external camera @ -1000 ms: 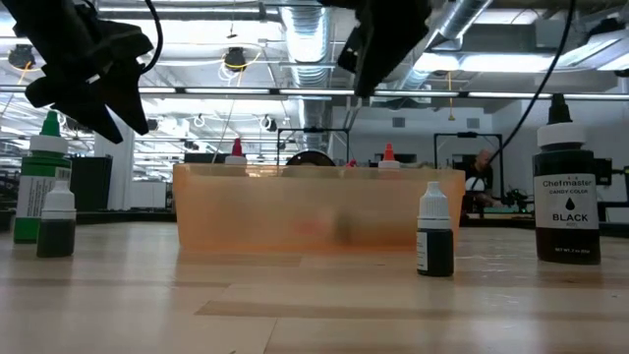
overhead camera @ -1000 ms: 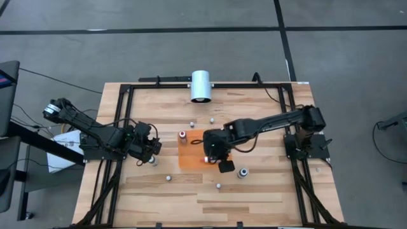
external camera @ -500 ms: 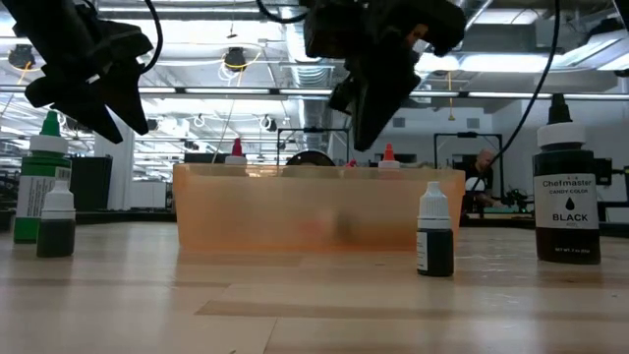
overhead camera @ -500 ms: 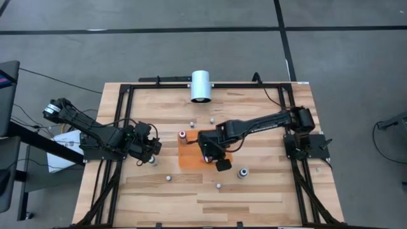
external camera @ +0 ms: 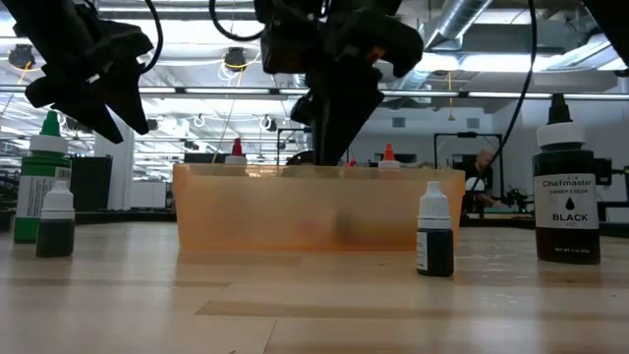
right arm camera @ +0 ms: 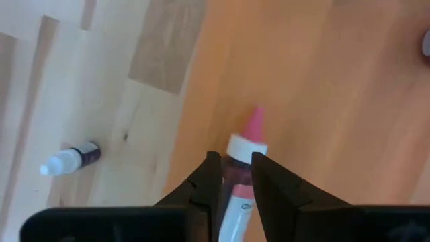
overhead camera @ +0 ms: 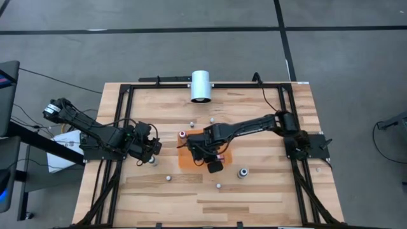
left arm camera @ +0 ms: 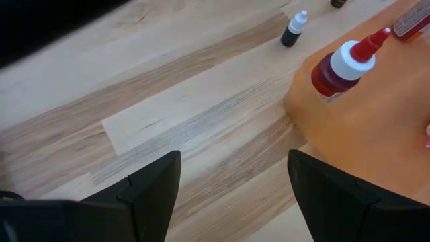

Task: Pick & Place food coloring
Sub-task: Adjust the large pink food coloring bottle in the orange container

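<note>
Over the orange tray [overhead camera: 186,162] my right gripper [right arm camera: 235,161] points steeply down with its fingers a little apart. A pink-topped food coloring bottle [right arm camera: 245,144] shows in the gap, its tip pointing away along the fingers and its lower half hidden under the gripper. In the low view the right gripper [external camera: 334,147] reaches the tray's rim [external camera: 246,172]. A red-topped bottle [left arm camera: 339,67] stands upright on the tray. My left gripper [left arm camera: 235,165] hangs open above the bare table left of the tray. Other bottles [external camera: 436,231] stand on the table. My right gripper has one finger [right arm camera: 208,178] on each side of the pink-topped bottle's neck end [right arm camera: 236,168], coming from above and lying along the bottle. The finger edges overlap the bottle's sides, and I cannot tell whether they touch it or hover over it.
A white cylinder [overhead camera: 200,86] lies at the table's far edge. Small bottles [overhead camera: 242,172] are scattered near and right of the tray. A tall black bottle [external camera: 565,192] and a green one [external camera: 41,172] stand near the low camera. A black frame [overhead camera: 121,127] borders the table.
My right gripper has gone toward the table's left edge across the tray and down, from high above the tray to the height of its rim, tipping steeper. My left arm has kept still.
</note>
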